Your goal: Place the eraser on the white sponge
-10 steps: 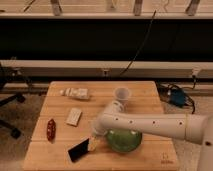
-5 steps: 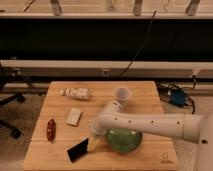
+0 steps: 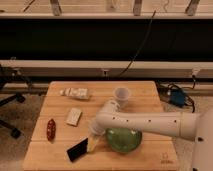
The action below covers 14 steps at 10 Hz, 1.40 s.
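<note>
The eraser (image 3: 77,149) is a flat black block, tilted, at the front of the wooden table (image 3: 60,160). My gripper (image 3: 92,145) is at the eraser's right end, touching it, under my white arm (image 3: 145,124) that reaches in from the right. The white sponge (image 3: 74,116) is a small off-white pad lying flat on the table, up and to the left of the gripper, apart from the eraser.
A red pepper-like object (image 3: 50,129) lies near the left edge. A white tube-like bottle (image 3: 76,92) lies at the back left. A translucent white cup (image 3: 121,95) stands at the back centre. A green bowl (image 3: 123,139) sits under my arm.
</note>
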Available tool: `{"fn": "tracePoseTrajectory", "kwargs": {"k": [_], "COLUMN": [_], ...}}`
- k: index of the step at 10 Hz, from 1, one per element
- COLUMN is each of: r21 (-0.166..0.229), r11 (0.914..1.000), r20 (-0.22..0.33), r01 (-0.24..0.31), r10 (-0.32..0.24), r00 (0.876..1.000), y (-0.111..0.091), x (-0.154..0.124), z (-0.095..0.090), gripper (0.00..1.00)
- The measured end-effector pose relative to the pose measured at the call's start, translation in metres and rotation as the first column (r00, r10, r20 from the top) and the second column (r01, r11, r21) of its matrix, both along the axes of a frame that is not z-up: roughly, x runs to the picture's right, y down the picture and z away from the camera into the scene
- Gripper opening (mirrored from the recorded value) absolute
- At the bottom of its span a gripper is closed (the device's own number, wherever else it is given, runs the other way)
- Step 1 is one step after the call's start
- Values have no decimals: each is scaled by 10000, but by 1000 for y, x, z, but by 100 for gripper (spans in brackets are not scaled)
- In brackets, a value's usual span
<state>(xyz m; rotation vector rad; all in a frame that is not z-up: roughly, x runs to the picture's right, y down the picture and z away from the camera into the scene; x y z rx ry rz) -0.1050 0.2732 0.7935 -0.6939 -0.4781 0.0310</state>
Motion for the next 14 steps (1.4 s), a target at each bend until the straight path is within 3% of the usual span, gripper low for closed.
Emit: {"fn": "tracePoseTrajectory", "kwargs": {"k": [3,8,10,12,14], "r21": [-274,-447,-463,-396,-315], "r11": [9982,9946,9937,9938,9941], "r20": [189,558,704,843,884], "r01": [533,934,1016,1039,1034], "r10": [-528,-908,-982,-1003,-1002], "r00": [9984,9943,9927,9914,9910], "y": [13,30,35,34,32], "x": [-13,-24,-29,-33,-33], "z": [-5,-13,-16,-22,-26], "gripper": [80,80,70,47,31]}}
